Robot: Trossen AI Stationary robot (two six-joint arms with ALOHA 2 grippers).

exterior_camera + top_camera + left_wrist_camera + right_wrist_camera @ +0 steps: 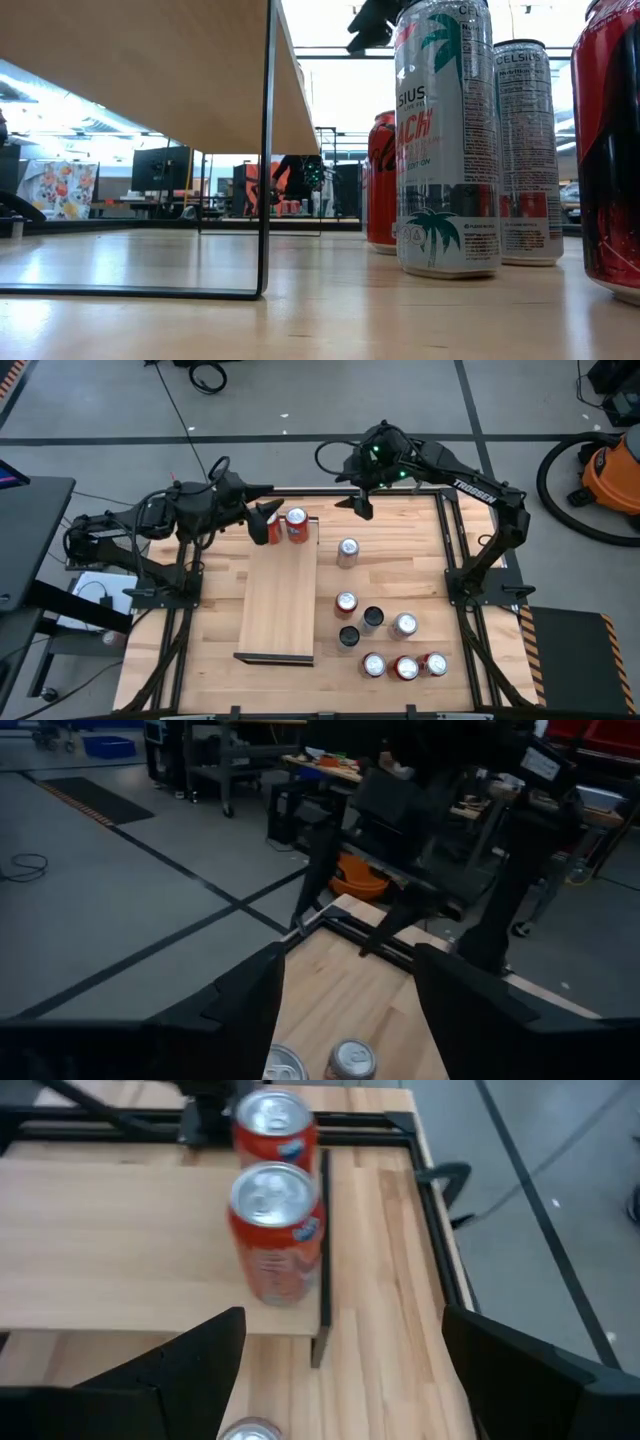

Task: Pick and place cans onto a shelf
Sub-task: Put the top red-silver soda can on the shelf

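Two red cans stand upright side by side on the far end of the light wooden shelf (275, 600): one (277, 528) on the left and one (297, 526) on the right. They also show in the right wrist view (275, 1230), (272, 1125). My left gripper (266, 515) is open just above them, with their tops (352, 1060) below its fingers. My right gripper (360, 507) is open and empty in the air over the table's far edge, to the right of the shelf. Several more cans stand upright on the tabletop to the right of the shelf.
A silver can (347, 552) stands alone near the shelf's right side. Nearer are a red can (346, 603), two black cans (372, 618), (348, 636), a silver one (404, 625) and a row of three (405, 668). The near part of the shelf board is bare.
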